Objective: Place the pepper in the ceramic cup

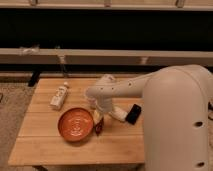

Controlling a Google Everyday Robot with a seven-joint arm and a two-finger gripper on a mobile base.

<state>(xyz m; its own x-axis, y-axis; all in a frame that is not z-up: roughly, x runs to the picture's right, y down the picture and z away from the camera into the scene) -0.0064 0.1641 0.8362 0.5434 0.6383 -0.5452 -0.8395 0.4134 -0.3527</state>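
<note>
On the counter (50, 145), right of the orange plate (75, 124), claw (100, 119) hangs low over the pepper (98, 128), jaws apart. Pepper lies just beside the plate rim.

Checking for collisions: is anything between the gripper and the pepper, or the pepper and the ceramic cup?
Nothing visible separates the gripper from the pepper; it hangs just above it, at the orange plate's right rim. The ceramic cup is not in view, probably behind the robot's arm, so that path cannot be judged.

No legible txt; label on bottle (59, 96) unreadable.
</note>
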